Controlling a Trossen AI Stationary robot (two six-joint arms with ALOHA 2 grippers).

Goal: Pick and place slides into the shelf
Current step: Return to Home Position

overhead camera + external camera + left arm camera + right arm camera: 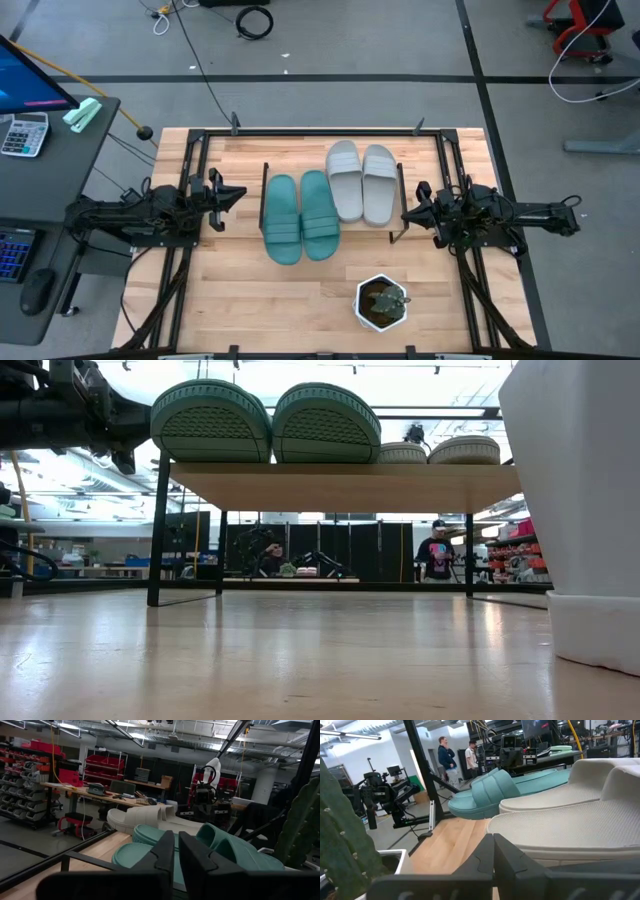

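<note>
The teal slides [300,215] and grey slides [362,182] lie on the shelf [340,487] mid-frame. The left gripper [228,193] and right gripper [410,213] flank it, fingers closed, empty. Light, bendy rubber: probably best pinched by the strap.

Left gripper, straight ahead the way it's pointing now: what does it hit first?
Most likely the nearer teal slide on the shelf: the left gripper points at its side, and the low view puts it at slide height, above the board. Depth is unclear.
</note>
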